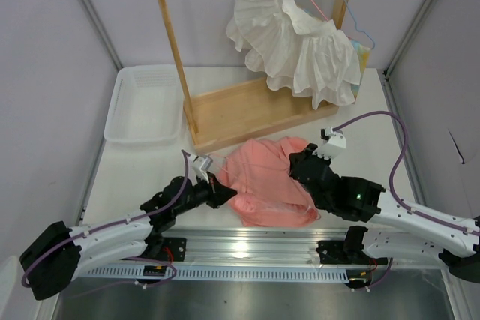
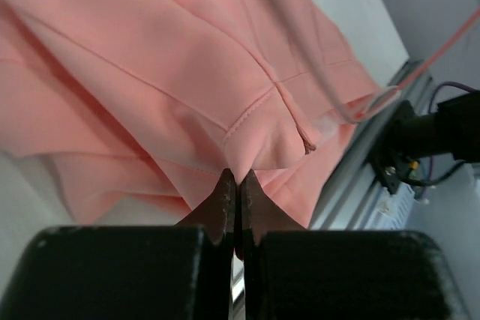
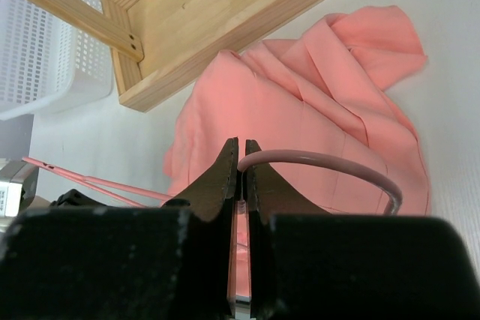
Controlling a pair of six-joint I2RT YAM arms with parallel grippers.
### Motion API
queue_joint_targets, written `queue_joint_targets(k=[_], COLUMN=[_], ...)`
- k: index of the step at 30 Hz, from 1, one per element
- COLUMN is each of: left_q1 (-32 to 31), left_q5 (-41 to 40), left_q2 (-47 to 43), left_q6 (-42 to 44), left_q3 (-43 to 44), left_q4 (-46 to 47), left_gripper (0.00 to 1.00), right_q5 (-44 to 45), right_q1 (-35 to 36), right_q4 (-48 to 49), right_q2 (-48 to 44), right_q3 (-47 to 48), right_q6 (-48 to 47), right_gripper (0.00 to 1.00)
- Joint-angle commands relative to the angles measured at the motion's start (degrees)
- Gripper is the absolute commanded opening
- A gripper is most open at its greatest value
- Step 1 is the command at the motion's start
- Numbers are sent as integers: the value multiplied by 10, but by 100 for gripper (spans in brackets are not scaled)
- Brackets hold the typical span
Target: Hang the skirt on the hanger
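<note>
Left gripper (image 2: pixel 236 179): closed tight; its tips pinch the near edge of the skirt (image 1: pixel 266 181).
Right gripper (image 3: pixel 241 151): closed on the base of the hook of the hanger (image 3: pixel 322 161).
Grippers: two, one at each side of the skirt.
Skirt: one, salmon-pink, crumpled on the table (image 1: pixel 367 155), just in front of the rack (image 1: pixel 247 106) base.
Hanger: one, pale pink wire, with its hook high over the right part of the skirt.
Other hangers: two up at the rack bar, a blue hanger (image 1: pixel 351 20) and a pink rack hanger (image 1: pixel 318 1).
White garment (image 1: pixel 300 43): one, ruffled, hanging on the rack.
Basket (image 1: pixel 142 140): one, white, on the table left of the rack.
Hard to see: from the top, the hanger frame is almost lost against the skirt. The wrist views give only the hook and pieces of thin wire. How much cloth is between the left tips, I cannot tell. Which rack hanger carries the white garment, I cannot tell. The gripper bodies cut off the near part of the skirt in both wrist views.
</note>
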Motion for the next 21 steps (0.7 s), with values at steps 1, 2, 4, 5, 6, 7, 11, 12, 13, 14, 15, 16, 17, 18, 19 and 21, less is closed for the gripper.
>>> queue_joint_targets(k=[1,2,4,5,6,7,11,12,13,14,15,16,17,18,19,21], left_q1=[7,8,25,48,61,72,101,101,100,100,101,101,100,101,101,100], left_q5=[81,85,111,118,129,140,190,198,205,214,219,221,232,238,243,267], left_q2=[-5,-6,-16,-20,-27,-30,-17,-11,-3,-1,3,8,11,14,25,39], left_q6=[-8,-6,-21,-45,-57,-68,-93,-92,-90,-81,-76,-60,-53,-46,-30,-6], left_q3=[14,18,0,-4,-20,-24,-8,-3,12,17,22,40,46,57,70,90], left_q4=[72,67,112,125,138,169,178,176,176,170,160,146,117,104,86,33], left_gripper=[0,0,0,0,0,0,0,0,0,0,0,0,0,0,0,0], right_q5=[18,16,17,17,18,20,22,24,23,24,25,25,27,28,29,29], right_q1=[3,3,3,3,3,3,3,3,3,3,3,4,3,3,3,3], right_q4=[28,29,31,31,31,29,29,29,29,32,34,33,32,32,31,30], right_q2=[-4,-3,-3,-4,-4,-5,-8,-7,-8,-8,-8,-6,-4,-2,0,5], right_q3=[1,1,1,1,2,4,6,7,8,9,11,14,18,20,22,26], right_q6=[2,1,-1,-2,-4,-4,-9,-10,-11,-12,-14,-19,-21,-23,-26,-29], right_gripper=[0,0,0,0,0,0,0,0,0,0,0,0,0,0,0,0])
